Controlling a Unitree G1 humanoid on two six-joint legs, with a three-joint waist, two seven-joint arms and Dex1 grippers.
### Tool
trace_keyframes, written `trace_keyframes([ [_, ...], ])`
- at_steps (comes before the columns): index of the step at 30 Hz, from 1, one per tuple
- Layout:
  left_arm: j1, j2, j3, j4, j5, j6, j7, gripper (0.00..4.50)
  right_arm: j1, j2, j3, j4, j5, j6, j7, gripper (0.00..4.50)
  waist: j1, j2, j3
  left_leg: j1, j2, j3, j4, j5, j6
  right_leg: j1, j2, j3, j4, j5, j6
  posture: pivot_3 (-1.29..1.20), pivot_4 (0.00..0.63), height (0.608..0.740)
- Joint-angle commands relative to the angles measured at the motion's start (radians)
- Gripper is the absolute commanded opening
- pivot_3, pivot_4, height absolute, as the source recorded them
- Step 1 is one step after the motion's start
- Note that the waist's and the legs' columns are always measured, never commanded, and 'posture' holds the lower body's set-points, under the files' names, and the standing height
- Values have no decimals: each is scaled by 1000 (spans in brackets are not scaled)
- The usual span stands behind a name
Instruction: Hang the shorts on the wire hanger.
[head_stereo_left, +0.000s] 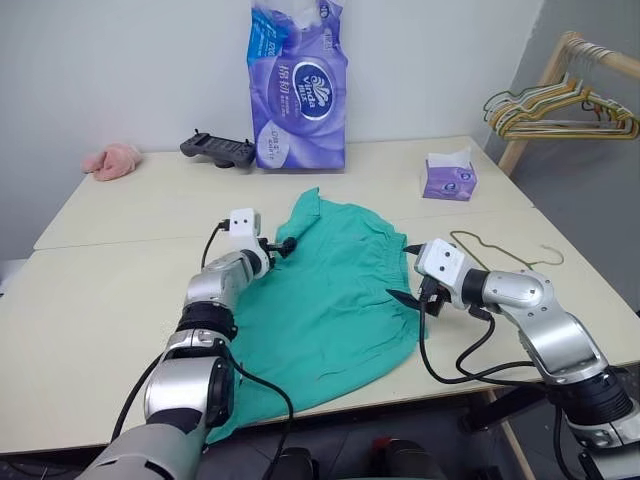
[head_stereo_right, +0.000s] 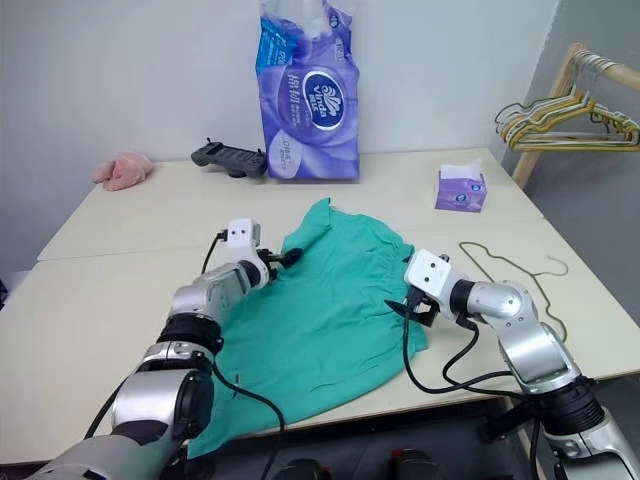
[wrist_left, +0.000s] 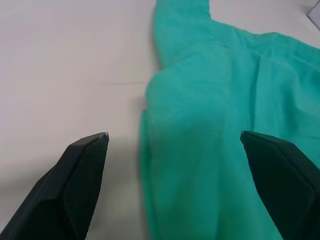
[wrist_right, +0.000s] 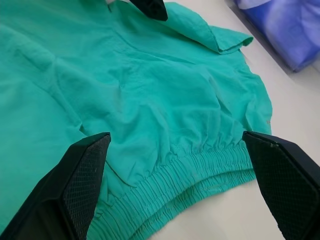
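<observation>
A pale counter (head_stereo_left: 100, 300) holds teal shorts (head_stereo_left: 335, 300) spread flat in the middle. The left gripper (head_stereo_left: 278, 246) hovers at the shorts' left edge, fingers (wrist_left: 75, 175) spread wide and empty, one over bare counter, one over cloth. The right gripper (head_stereo_left: 408, 275) sits at the gathered waistband on the right, fingers (wrist_right: 80, 175) released, straddling it. Just right of it lies the thin wire hanger (head_stereo_left: 500, 250), flat on the counter.

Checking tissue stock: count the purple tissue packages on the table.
2. The tall purple tissue pack stands at the table's far edge by the wall; the small purple tissue box sits nearer the far right corner. Others could be hidden behind the tall pack.
</observation>
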Motion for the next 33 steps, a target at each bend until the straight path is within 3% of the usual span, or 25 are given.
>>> trace_keyframes([
  [1,-56,-5,54,57,-42,-4,-7,4084,2,2,-15,-47,-1,10,-16,4500,-2,0,0,0,0,0,0,0,0,0,0,0,0,0,0,18,30,740],
  [2,-66,-5,75,75,-55,-2,7,3927,4,3,-16,-52,-1,14,-19,4500,-2,0,0,0,0,0,0,0,0,0,0,0,0,0,0,13,31,740],
  [8,-80,23,160,96,-85,-24,84,1988,22,7,-17,-73,0,27,-36,4500,-4,0,0,0,0,0,0,0,0,-1,0,0,0,0,0,11,39,740],
  [14,12,15,270,-93,-123,-27,326,78,31,11,-16,-77,0,27,-45,4500,-6,0,0,0,1,-1,0,-1,-1,-1,0,0,0,0,0,20,47,740],
  [18,89,-47,330,-275,-193,60,448,13,30,12,-12,-69,1,21,-46,4500,-2,0,0,0,1,-1,0,-1,-3,-1,0,1,1,0,0,32,50,740],
  [22,172,-189,438,-499,-324,191,667,13,12,17,-4,-51,1,10,-39,4500,4,-1,0,0,0,-1,0,-1,-4,0,-2,0,0,0,1,49,54,740],
  [26,190,-226,445,-576,-324,210,763,13,6,17,-2,-38,-1,2,-34,4500,3,-1,0,0,0,-1,0,-1,-4,0,-2,0,0,0,1,57,54,740],
  [28,191,-210,412,-586,-305,209,745,13,6,16,-2,-36,-1,-2,-31,4500,1,-1,0,1,0,-1,0,0,-5,0,-1,0,1,0,1,58,55,740],
  [31,219,-50,131,-648,-134,187,494,13,14,4,-13,-38,0,0,-29,4500,-1,-1,0,1,0,-1,-1,0,-5,0,0,0,0,0,1,51,54,740],
  [33,238,14,29,-681,-68,155,413,13,22,-3,-23,-43,3,4,-28,4500,0,-2,0,0,1,-1,-1,1,-8,0,2,0,0,0,1,43,55,740],
])
